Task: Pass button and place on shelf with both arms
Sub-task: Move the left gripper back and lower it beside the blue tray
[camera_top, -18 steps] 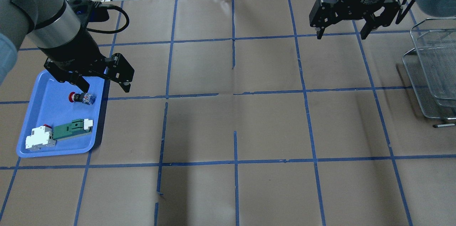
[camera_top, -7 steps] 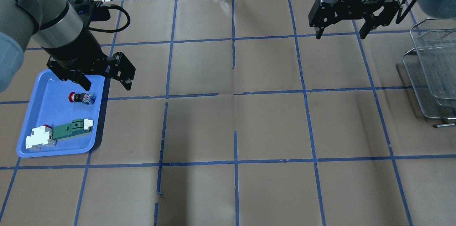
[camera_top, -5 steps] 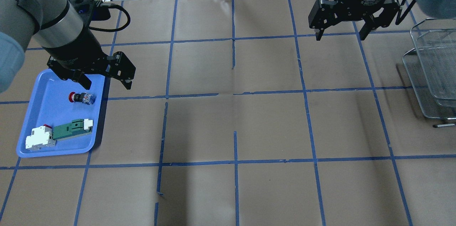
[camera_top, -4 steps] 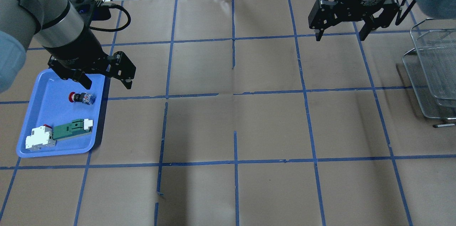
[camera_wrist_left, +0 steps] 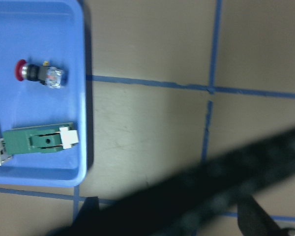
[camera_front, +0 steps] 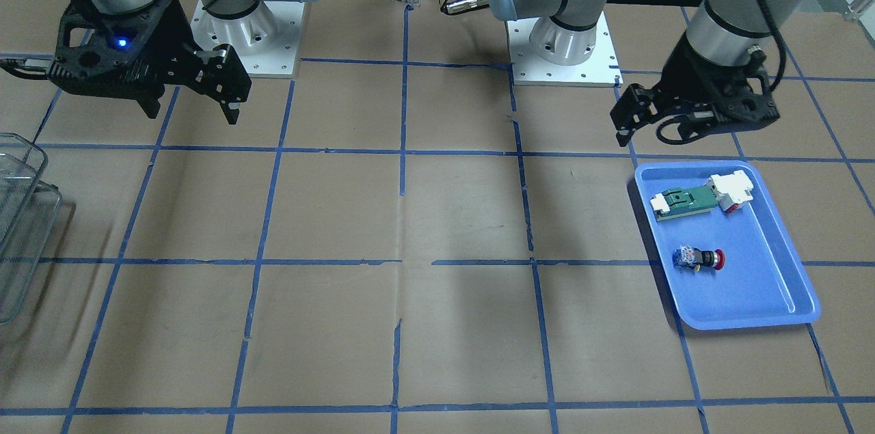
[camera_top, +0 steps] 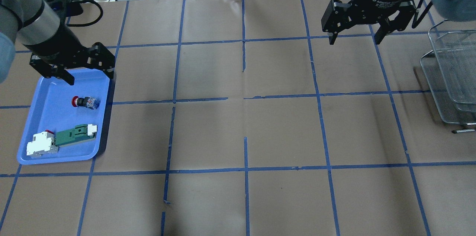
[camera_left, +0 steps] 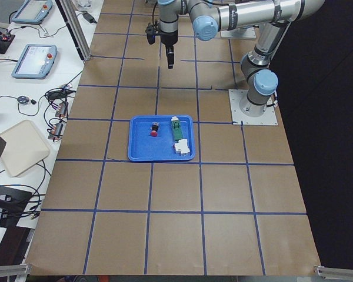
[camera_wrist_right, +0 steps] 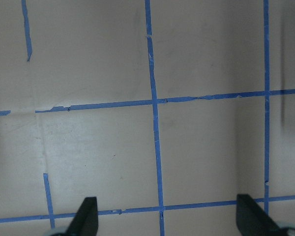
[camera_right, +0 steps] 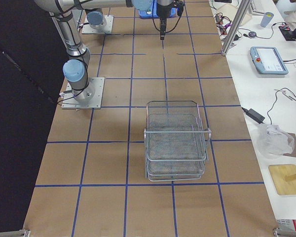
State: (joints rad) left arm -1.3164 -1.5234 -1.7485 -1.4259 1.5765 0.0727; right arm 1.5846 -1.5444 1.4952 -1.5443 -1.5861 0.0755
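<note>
In the blue tray [camera_top: 52, 119] on the robot's left, the green-and-white module [camera_top: 61, 140] lay nearest the robot. Beyond it, apart from it in the same tray, the button [camera_top: 85, 102] lay on its side, red head towards the tray's outer wall. The left gripper [camera_top: 90, 78] hung beside the tray's inner edge, fingers spread wide and gripping nothing. Well apart, on the right side, the wire shelf [camera_top: 452, 76] stood on the table. Farther back the right gripper [camera_top: 354, 41] hovered with its fingers likewise spread.
</note>
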